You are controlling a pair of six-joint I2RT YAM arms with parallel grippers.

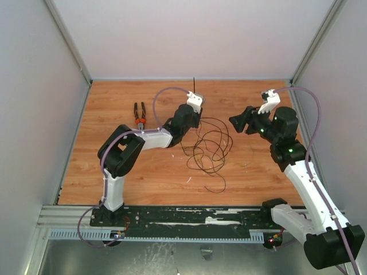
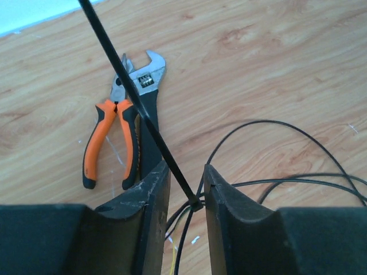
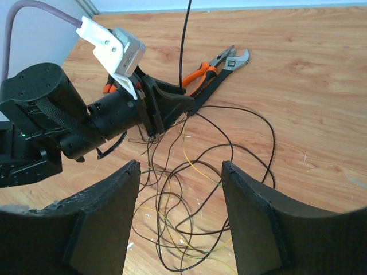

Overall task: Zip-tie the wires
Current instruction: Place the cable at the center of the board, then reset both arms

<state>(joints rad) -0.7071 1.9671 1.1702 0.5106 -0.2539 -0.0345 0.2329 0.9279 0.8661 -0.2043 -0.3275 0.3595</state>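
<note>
Left gripper (image 2: pixel 186 169) jaws narrowly apart, loose around the zip tie (image 2: pixel 132 97), which seems looped on the wires (image 1: pixel 209 150) mid-table. Right gripper (image 3: pixel 180 166) wide, empty, nearby. Best: pinch the upright tail, pull straight, steady the bundle.

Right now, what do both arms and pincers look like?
Left arm and right arm: white links, black joint housings, a lilac cable looping along each, white camera bracket at the wrist. Green lights glow on the right arm. Left pincer and right pincer: black wedge-shaped fingers, edges scuffed.
</note>
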